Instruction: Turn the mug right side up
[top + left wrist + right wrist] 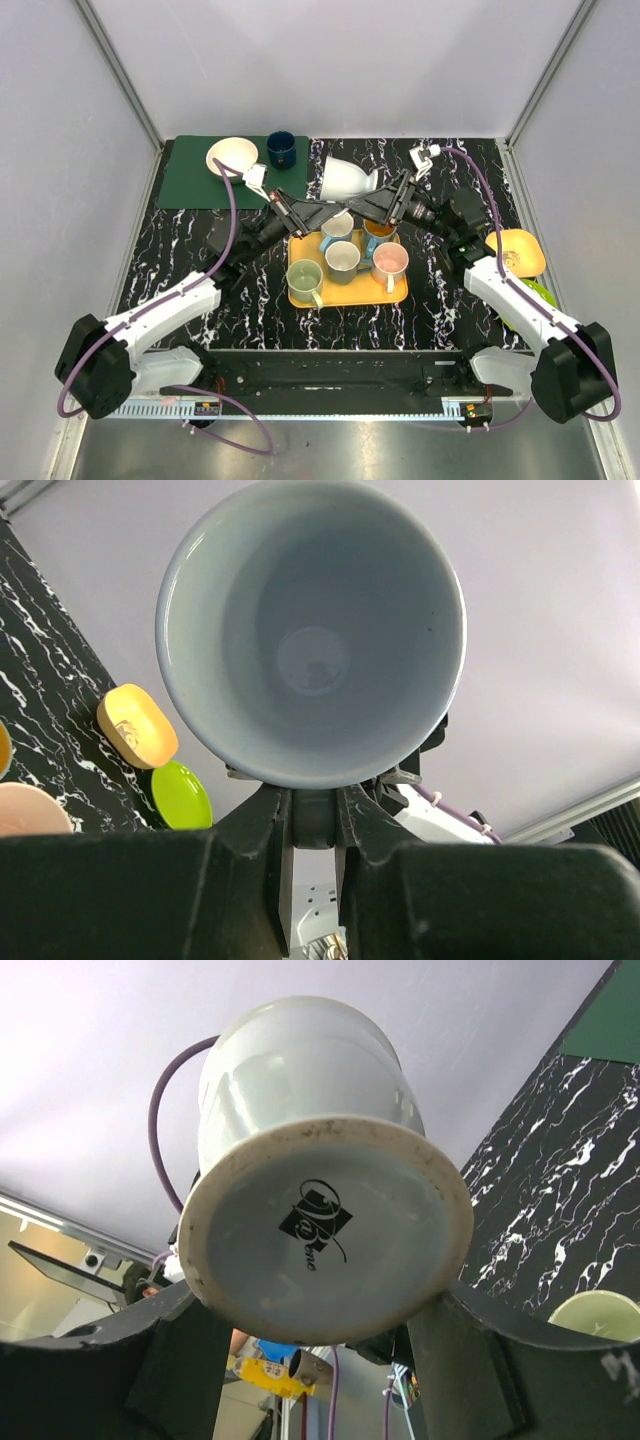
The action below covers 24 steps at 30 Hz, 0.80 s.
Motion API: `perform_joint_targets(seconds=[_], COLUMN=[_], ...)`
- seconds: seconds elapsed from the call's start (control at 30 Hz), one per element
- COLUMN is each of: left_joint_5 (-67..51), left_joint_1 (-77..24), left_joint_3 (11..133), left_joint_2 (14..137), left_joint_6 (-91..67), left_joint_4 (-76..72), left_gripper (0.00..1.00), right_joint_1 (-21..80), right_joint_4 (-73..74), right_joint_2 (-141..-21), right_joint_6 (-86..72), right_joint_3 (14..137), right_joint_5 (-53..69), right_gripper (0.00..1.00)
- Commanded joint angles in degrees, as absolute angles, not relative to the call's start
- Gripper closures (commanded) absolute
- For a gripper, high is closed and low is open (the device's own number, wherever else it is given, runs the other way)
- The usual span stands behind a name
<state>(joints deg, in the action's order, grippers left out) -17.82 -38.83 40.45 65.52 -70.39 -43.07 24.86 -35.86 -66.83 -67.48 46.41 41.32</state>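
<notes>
Black marble table (180,260). Orange tray (350,293) at centre holds five mugs, among them green (304,277) and pink (389,260). Green mat (190,175) far left carries cream bowl (231,156) and navy mug (281,150). Yellow plate (520,250) right.

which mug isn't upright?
The white mug, tipped on its side behind the yellow tray. The mugs on the tray and the navy mug on the green mat all stand mouth-up.

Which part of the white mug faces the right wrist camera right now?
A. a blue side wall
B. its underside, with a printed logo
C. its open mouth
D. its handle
B: in the right wrist view the white mug shows its flat underside, which carries a dark printed logo. The open mouth faces the left wrist camera instead.
</notes>
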Motion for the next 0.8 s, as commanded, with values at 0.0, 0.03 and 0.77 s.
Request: perform_joint_targets(seconds=[0.0,0.03,0.77], left_joint_5=[-15.73,-16.25,-18.19], left_joint_1=[-39.99,-40.51,-46.14], left_joint_3=[43.42,43.68,43.6], left_joint_2=[64.86,65.47,69.61], left_joint_6=[-67.94,-67.85,-67.85], left_joint_4=[-45.88,-46.05,-48.86], left_gripper=[1.0,1.0,1.0], right_joint_1=[25.4,25.49,25.31], right_joint_4=[-36.84,-35.17,-45.61], right_joint_2=[-66.36,-66.44,-71.45], right_joint_6=[-65.4,-64.26,-70.31], right_joint_3=[48.95,49.13,49.13], right_joint_5=[40.7,40.35,42.54], right_gripper=[0.3,0.31,1.0])
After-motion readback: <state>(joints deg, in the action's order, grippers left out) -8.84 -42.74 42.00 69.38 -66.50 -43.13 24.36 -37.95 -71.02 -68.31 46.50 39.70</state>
